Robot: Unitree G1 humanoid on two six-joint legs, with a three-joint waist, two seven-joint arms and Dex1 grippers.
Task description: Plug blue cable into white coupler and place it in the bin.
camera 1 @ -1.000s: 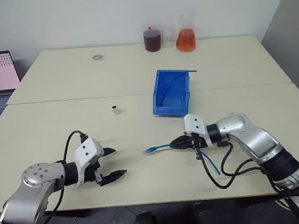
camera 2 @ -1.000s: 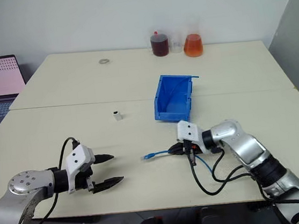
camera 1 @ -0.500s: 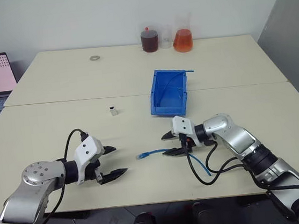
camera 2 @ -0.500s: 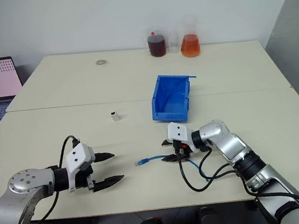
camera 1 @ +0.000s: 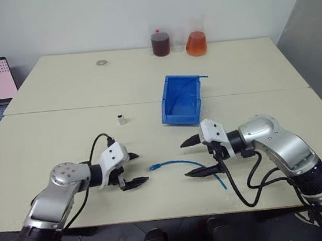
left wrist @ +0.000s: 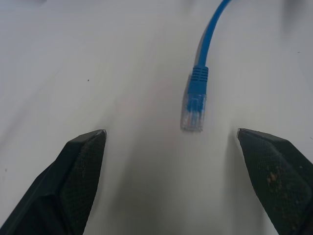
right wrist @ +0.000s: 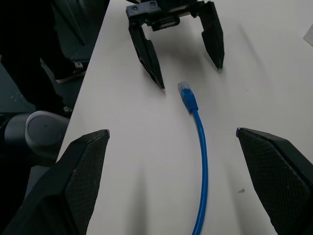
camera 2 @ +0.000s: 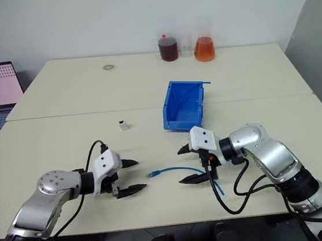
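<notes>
Cable (camera 1: 180, 164) loose between open jaws

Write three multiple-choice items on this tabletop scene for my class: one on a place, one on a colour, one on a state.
1. Where is the white coupler?
A. In the bin
B. On the table, left of the bin
C. In a pincer

2. What colour is the cable?
A. Blue
B. Red
C. Yellow

3. How is the right pincer?
A. Shut on the cable
B. Open
C. Shut on the coupler

Key: 1 B, it stands alone on the table; 2 A, a light-blue cord with a clear plug; 3 B, its fingers are spread either side of the loose cable.
</notes>
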